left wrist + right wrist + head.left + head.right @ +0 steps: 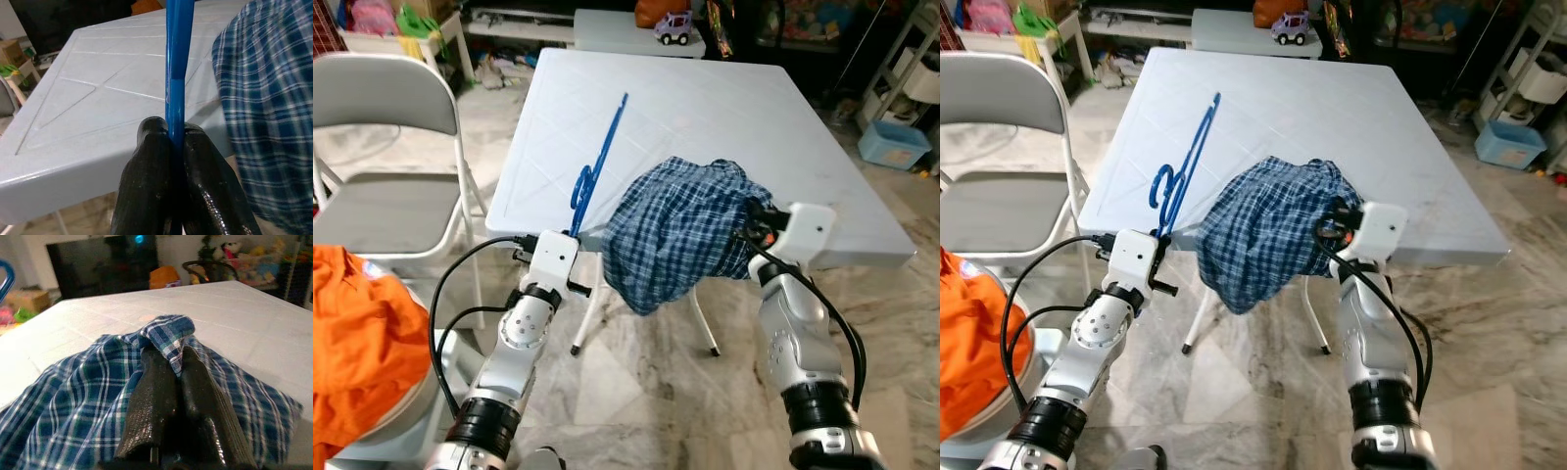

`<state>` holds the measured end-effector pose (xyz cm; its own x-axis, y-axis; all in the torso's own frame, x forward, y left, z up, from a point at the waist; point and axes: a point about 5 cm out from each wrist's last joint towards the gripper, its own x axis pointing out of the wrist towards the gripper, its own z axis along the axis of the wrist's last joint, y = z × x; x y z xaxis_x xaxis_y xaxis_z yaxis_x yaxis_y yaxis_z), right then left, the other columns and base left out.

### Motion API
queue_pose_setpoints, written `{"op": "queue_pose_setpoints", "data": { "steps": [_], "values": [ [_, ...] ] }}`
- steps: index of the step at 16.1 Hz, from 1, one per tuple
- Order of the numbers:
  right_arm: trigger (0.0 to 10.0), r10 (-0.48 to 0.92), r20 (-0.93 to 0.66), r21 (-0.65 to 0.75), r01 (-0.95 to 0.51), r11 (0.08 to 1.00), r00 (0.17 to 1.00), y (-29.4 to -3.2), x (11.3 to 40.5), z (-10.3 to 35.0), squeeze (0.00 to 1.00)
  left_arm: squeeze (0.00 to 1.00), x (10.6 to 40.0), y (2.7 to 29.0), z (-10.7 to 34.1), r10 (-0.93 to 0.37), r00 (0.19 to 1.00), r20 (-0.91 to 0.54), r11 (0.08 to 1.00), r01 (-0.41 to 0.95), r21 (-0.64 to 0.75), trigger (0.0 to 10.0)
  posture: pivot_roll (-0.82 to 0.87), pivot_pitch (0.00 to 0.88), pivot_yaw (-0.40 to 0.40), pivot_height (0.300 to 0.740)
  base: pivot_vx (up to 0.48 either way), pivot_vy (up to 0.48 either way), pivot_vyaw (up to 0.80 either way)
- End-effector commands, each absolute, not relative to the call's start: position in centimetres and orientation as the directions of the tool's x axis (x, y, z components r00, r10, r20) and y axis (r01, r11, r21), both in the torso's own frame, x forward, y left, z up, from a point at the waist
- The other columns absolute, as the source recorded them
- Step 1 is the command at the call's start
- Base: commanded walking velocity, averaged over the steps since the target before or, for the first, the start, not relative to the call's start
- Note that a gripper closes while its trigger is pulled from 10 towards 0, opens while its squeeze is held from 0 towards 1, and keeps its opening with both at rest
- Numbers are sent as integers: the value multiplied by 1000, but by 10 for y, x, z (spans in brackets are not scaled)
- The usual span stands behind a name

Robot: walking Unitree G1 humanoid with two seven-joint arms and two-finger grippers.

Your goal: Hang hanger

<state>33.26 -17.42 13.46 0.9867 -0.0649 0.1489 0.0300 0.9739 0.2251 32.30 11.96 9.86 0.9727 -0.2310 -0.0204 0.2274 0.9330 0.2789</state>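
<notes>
While our left gripper point(176, 134) has its two black fingers pressed tight on the blue hanger point(597, 162), we've got that hanger standing up off the near edge of the white table point(724, 108), its long bar slanting away over the tabletop and its hook curling just above the grip. Over on the other side, our right gripper point(171, 364) is closed on a pinch of the plaid shirt point(680, 230), a fold of cloth caught between the fingers, and the rest of the shirt lies bunched on the table edge with a good part drooping over it.

Now the risks, as we judge them. We hold the hanger by one thin bar, so it could twist or slide in the fingers once the shirt's weight comes onto it. We hold the shirt by a small fold only; a tug could pull it free and drop it to the floor. The bunched cloth hides the neck opening, so we may snag the hanger in a sleeve.
</notes>
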Motion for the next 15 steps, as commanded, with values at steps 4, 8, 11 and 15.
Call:
{"op": "queue_pose_setpoints", "data": {
  "steps": [4,8,11,15],
  "values": [
    [0,-163,183,265,111,958,969,-182,325,136,0,0,329,106,90,-319,943,-98,904,333,266,10000,213,0,0,740,0,0,0],
    [0,-214,196,270,157,950,957,-192,320,138,0,0,336,99,93,-346,933,-96,898,359,256,10000,211,0,7,740,0,0,0],
    [0,-189,196,258,136,957,962,-193,323,138,0,0,341,98,98,-328,943,-56,914,331,235,10000,226,0,-23,740,0,0,0],
    [0,-148,209,239,96,966,967,-188,332,146,0,0,341,102,99,-294,955,-35,929,295,222,10000,249,0,-60,740,61,0,0]
  ]
}}
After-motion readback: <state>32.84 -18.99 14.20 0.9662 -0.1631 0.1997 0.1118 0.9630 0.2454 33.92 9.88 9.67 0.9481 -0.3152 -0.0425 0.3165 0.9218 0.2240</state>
